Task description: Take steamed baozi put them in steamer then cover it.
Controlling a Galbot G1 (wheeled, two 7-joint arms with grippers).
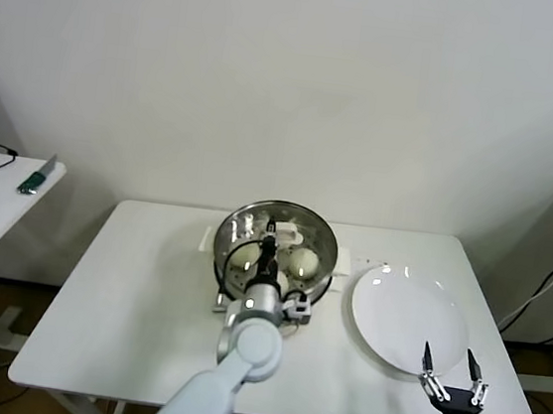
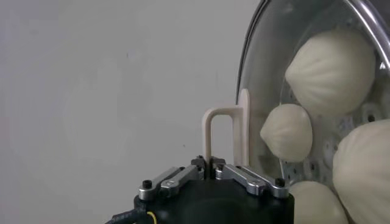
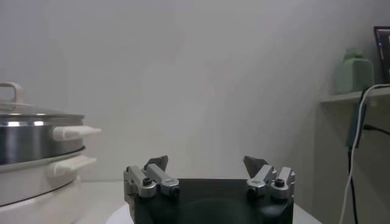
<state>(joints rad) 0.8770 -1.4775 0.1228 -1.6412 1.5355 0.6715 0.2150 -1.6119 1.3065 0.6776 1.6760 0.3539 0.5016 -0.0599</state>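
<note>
On white table (image 1: 145, 312) by bare wall (image 1: 291, 79): steamer (image 1: 325, 241), plate (image 1: 408, 322).

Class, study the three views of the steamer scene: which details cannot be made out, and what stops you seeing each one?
- Head view: the left gripper and its arm hide part of the glass lid and the baozi beneath; only three show.
- Left wrist view: the steamer is cut off by the frame edge; whether the lid sits fully down is unclear.
- Right wrist view: the plate under the open right gripper is hidden by the gripper body.
</note>
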